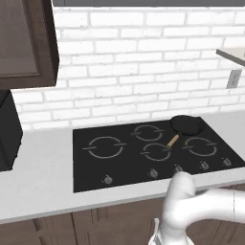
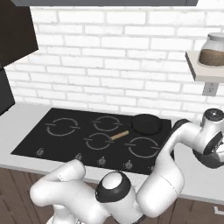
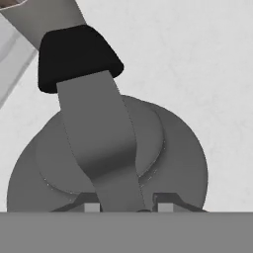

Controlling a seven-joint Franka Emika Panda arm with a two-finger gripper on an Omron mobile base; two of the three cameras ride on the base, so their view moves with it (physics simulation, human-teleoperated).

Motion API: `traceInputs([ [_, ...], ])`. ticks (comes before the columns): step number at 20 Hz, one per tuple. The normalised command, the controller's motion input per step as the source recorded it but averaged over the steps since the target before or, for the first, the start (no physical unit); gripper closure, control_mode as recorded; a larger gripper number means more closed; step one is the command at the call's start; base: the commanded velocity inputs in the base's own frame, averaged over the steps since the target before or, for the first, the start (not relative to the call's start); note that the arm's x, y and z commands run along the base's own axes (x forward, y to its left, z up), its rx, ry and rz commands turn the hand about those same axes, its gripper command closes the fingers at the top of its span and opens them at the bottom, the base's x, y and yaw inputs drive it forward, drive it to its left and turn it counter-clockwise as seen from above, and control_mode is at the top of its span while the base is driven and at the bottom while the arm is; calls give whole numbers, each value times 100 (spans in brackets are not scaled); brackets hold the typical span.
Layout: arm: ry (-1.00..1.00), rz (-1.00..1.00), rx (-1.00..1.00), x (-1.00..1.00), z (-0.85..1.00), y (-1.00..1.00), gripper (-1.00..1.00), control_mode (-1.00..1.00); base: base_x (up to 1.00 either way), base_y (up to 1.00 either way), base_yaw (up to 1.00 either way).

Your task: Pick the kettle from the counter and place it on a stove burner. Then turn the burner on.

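Pincer (image 3: 127, 208) sits low over the kettle (image 3: 173, 158), its two finger tips (image 3: 92, 207) straddling the arched handle where it crosses the lid. The left tip looks to be against the handle and the right tip shows a sliver of gap. I cannot tell whether the pincer is already clamped or merely bracketing the handle. I judge this placement deliberate: the thin handle is the only part narrow enough for the fingers, and taking it near mid-arch should keep the squat body hanging level. The kettle stands upright on the counter (image 3: 197, 59), pale slab visible all round it, so I read it as not yet lifted. In the right base view the arm folds out low to the right, elbow over the front edge of the counter and wrist turned down past the right edge of the cooktop (image 2: 30, 146), which puts the kettle on the counter's right stretch. The stove burner (image 2: 63, 127), the largest ring, lies at the cooktop's far left end and is bare. A frying pan (image 2: 146, 124) occupies the back right ring, its wooden handle pointing toward the centre. The carry must therefore cross the panel clear of that pan. Knobs line the cooktop's front edge.
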Motion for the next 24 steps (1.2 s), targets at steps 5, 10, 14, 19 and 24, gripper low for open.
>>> traceInputs([
  [5, -22, 17, -12, -45, 58, 40, 100, -100, 0, 0, 0],
  [10, -23, 18, -17, -43, 45, 42, 100, -100, 0, 0, 0],
  [14, -19, 19, -23, -44, 41, 53, 100, -100, 0, 0, 0],
  [19, 0, 19, -20, -43, 76, 57, 100, -100, 0, 0, 0],
  [24, 11, 26, -13, -16, 64, 61, 100, -100, 0, 0, 0],
])
